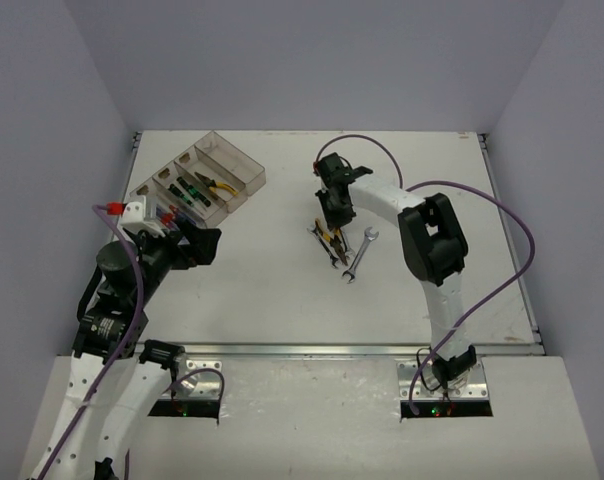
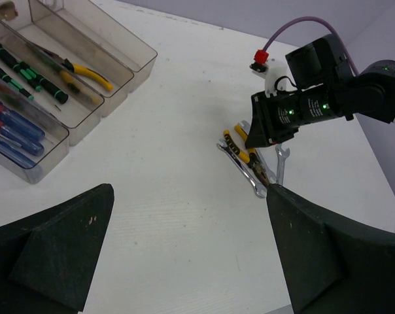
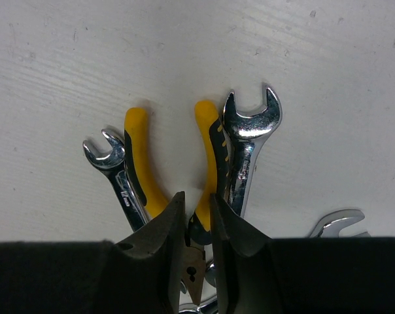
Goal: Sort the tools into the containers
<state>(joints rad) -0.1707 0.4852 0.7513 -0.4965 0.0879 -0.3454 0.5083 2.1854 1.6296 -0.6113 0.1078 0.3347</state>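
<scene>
Left jaws: wide open, holding nothing.
Right jaws: part open around one handle of the yellow pliers (image 3: 209, 140), middle of the picture.
Big wrench (image 3: 248, 140): touching pliers, on tabletop (image 3: 184, 52).

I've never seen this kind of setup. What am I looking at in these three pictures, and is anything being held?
Two robot arms are bolted at the near edge of a white table. The overhead picture looks down on both; the other two come from a camera on each wrist. The left gripper is wide open and empty, near a row of clear bins holding screwdrivers and yellow-handled pliers. The right gripper is down over a pile: loose pliers among silver wrenches. Its fingers sit narrowly either side of one pliers handle; whether they pinch it yet is unclear.
</scene>
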